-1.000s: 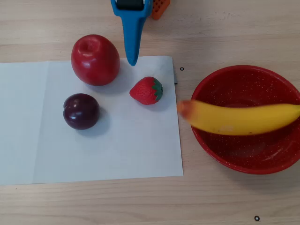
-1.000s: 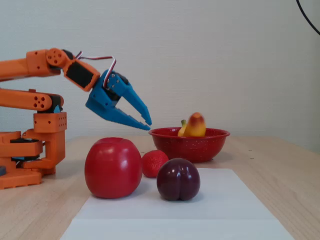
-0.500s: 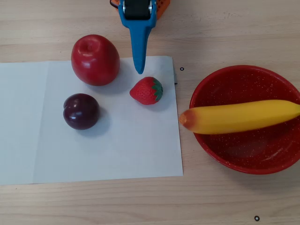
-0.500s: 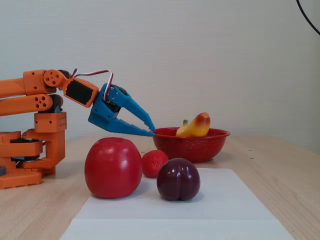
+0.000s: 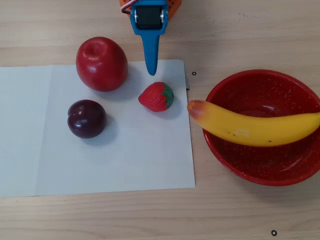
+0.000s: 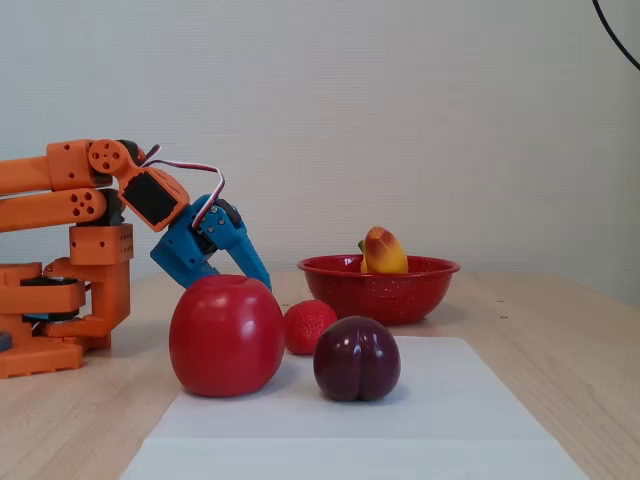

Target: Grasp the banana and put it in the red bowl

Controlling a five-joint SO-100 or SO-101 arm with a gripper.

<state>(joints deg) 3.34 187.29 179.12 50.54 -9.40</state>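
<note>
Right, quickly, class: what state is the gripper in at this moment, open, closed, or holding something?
Gripper: holding nothing. The overhead view shows what looks like one closed tip, though the apple hides the fingertips in the fixed view.

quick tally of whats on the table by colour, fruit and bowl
red: 3, the apple, the strawberry and the red bowl
yellow: 1, the banana
dark purple: 1, the plum
total: 5

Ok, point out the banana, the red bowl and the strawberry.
banana (image 5: pixel 255 130), overhead view, middle of its yellow body.
red bowl (image 5: pixel 260 80), overhead view, inner far wall.
strawberry (image 5: pixel 154 97), overhead view, red flesh.
</note>
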